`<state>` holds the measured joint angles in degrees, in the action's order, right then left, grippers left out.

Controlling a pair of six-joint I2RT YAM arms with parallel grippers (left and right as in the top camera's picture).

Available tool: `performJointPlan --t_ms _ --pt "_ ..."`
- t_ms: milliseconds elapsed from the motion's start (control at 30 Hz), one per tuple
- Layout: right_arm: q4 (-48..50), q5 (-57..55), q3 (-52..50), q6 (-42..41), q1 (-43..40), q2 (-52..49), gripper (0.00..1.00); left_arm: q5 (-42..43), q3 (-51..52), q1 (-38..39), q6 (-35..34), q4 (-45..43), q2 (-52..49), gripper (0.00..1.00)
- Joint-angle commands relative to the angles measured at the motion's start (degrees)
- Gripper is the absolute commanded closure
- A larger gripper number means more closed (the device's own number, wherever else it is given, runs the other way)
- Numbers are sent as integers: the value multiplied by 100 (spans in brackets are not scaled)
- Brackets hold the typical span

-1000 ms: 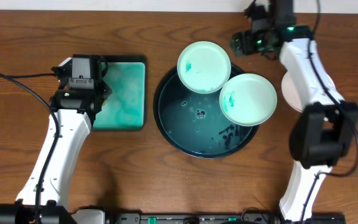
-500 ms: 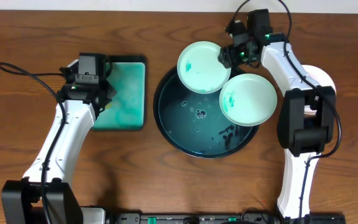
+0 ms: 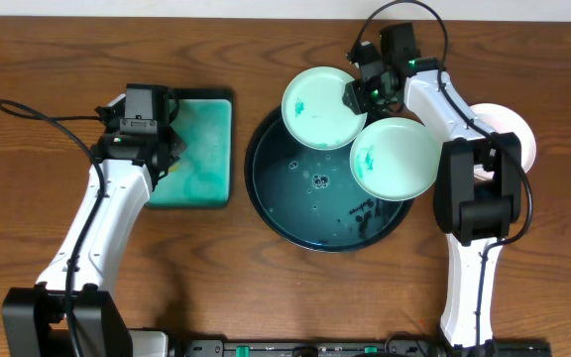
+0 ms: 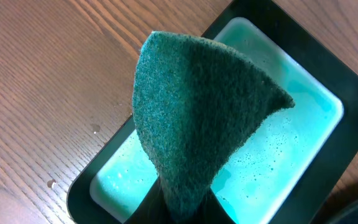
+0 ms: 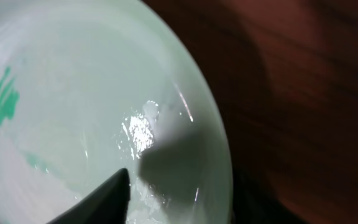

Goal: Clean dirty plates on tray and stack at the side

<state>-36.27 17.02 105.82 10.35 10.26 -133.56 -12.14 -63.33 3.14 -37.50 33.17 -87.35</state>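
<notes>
overhead and wrist views of the table [image 3: 216, 278]. the round tray [image 3: 295, 213] is lying just right of the table's middle, its glossy floor wet and tinted teal. one far plate [image 3: 323, 107] is resting on the tray's far rim and overhanging toward the far edge of the table – a teal smear [image 3: 300, 104] is showing on its left half. a second, right plate [image 3: 397, 159] is sitting on the tray's right rim, touching the far plate and carrying its own teal streak [image 3: 365, 159]. a third plate [image 3: 518, 134], plain white, is lying on the bare wood near the right edge of the table, partly hidden by the right arm.

the right gripper [image 3: 357, 95] is reaching over the right rim of the far plate. in the wrist view its jaws are straddling that rim, one finger [image 5: 104, 199] lying over the plate's inner face and the other lying dark beyond the edge; whether they are already pinching the plate cannot be told.

the left gripper [image 3: 157, 149] is hovering over the rectangular tray [image 3: 201, 149] toward the left side of the table – its jaws are clamped tight on the bottom of a dark green sponge [image 4: 197, 124], which is standing above the tray's foamy teal liquid.
</notes>
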Motion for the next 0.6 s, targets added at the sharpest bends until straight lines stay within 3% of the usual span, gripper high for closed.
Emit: performJointPlan --t_ms 0,100,233,400,567 --pt "-81 151 81 -164 46 -92 78 -26 13 -17 33 -9 9 93" --pt "-190 238 140 -433 46 -9 99 -26 13 -17 35 -7 9 93" --pt "-308 448 142 -531 81 247 99 339 13 -17 352 -118 9 93" --pt "-782 452 142 -564 177 542 99 1427 13 -17 1110 -439 9 93" --pt "-1528 817 122 -560 275 529 99 2098 13 -17 1207 -723 9 93"
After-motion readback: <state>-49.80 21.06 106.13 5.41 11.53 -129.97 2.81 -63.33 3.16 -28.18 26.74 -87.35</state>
